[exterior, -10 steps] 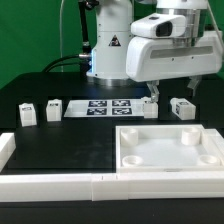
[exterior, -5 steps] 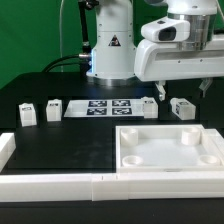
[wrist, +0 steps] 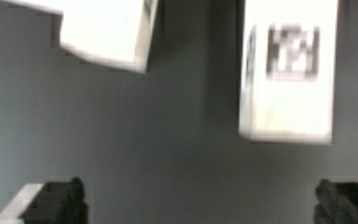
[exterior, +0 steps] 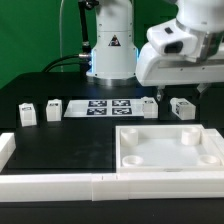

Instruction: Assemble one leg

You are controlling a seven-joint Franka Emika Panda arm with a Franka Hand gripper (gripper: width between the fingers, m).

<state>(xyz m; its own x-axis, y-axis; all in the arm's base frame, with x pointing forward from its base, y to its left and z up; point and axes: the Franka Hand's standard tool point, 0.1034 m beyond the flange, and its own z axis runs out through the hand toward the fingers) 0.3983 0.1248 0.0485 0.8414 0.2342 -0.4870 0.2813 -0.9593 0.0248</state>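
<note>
Hand [exterior: 182, 92] hovers spread above leg [exterior: 182, 108].

Four legs [exterior: 27, 113], one tray panel [exterior: 166, 129], one marker board [exterior: 105, 106].

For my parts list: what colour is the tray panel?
White tray panel, best in exterior view.

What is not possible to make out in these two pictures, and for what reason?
Wrist view: the tag on the leg is blurred; its pattern is unreadable.
Wrist view: the other white block is cut off by the edge.
Wrist view: of the pincer only the fingertips show, wide apart.
Exterior view: the marker board tags are too small to read.
</note>
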